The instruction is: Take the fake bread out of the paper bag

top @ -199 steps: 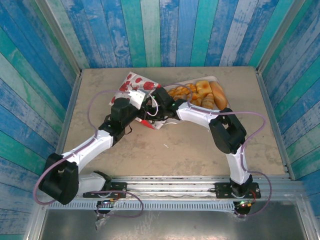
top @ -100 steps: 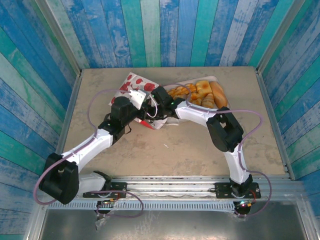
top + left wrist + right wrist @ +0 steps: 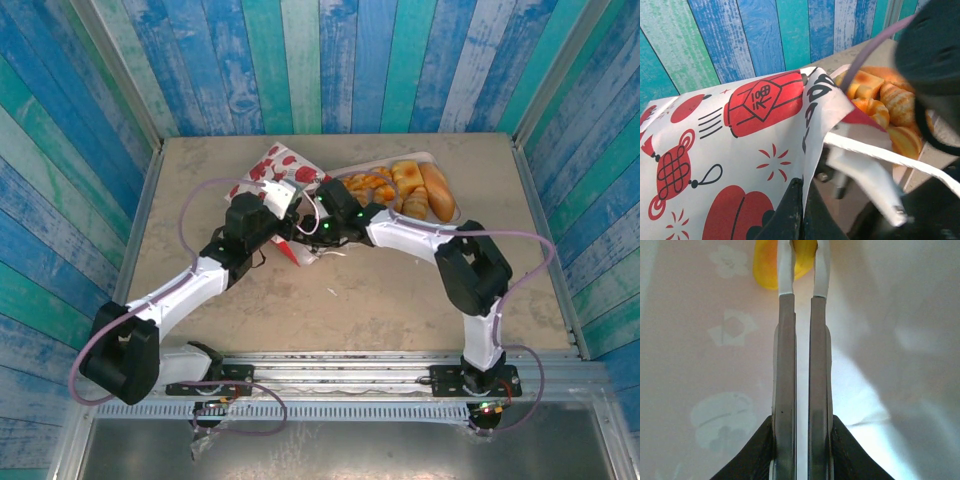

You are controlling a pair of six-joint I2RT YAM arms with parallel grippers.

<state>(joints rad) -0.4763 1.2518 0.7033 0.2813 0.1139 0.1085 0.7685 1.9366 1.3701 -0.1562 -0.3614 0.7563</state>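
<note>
The paper bag (image 3: 272, 168) lies tilted on the table, white with red prints (image 3: 740, 125). My left gripper (image 3: 805, 184) is shut on the bag's open edge, and it appears in the overhead view (image 3: 284, 214) at the bag's mouth. My right gripper (image 3: 801, 421) is shut on metal tongs (image 3: 785, 365) that reach inside the bag. The tongs' white tips pinch a yellow piece of fake bread (image 3: 765, 272). From above, the right gripper (image 3: 314, 226) is at the bag opening. More fake bread (image 3: 405, 185) lies to the right of the bag.
The flat white tray (image 3: 452, 214) holding the breads sits at the back right of the table, close behind the right forearm. The same breads (image 3: 892, 107) appear past the bag's edge in the left wrist view. Blue and green plank walls enclose the table.
The right gripper has squeezed the tongs together. The bag has shifted slightly right and tipped up, and the right arm's elbow has swung outward to the right.
</note>
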